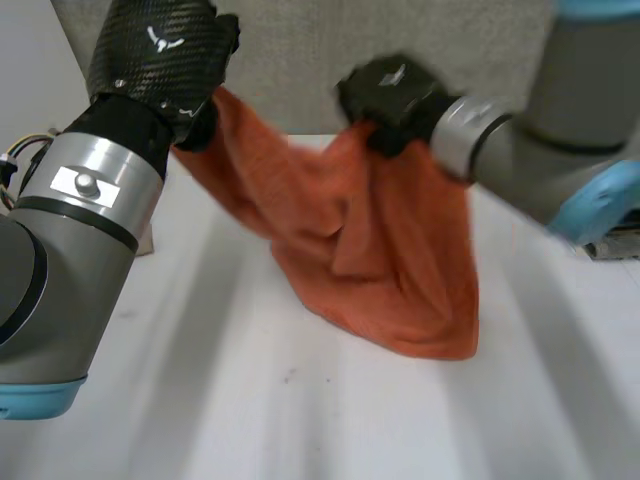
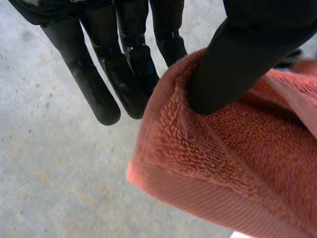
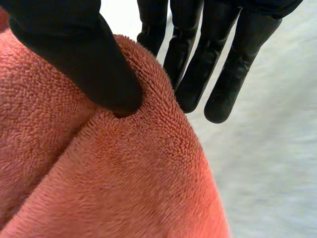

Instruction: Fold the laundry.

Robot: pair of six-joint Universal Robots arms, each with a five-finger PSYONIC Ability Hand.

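Note:
An orange terry towel (image 1: pixel 370 250) hangs between both hands above the white table (image 1: pixel 250 400), its lower end sagging onto the tabletop. My left hand (image 1: pixel 195 115) pinches one top corner of the towel (image 2: pixel 237 158), thumb (image 2: pixel 233 74) pressing the cloth against the fingers (image 2: pixel 124 79). At the other top corner my right hand (image 1: pixel 390 95) does the same: its thumb (image 3: pixel 94 64) digs into the towel (image 3: pixel 124 173) against the fingers (image 3: pixel 198 64). The middle of the towel droops in folds between the two hands.
A grey wall panel (image 1: pixel 420 40) stands behind the table's far edge. My two arms (image 1: pixel 70 230) flank the towel. A dark object (image 1: pixel 615 245) sits at the table's right edge, behind my right arm.

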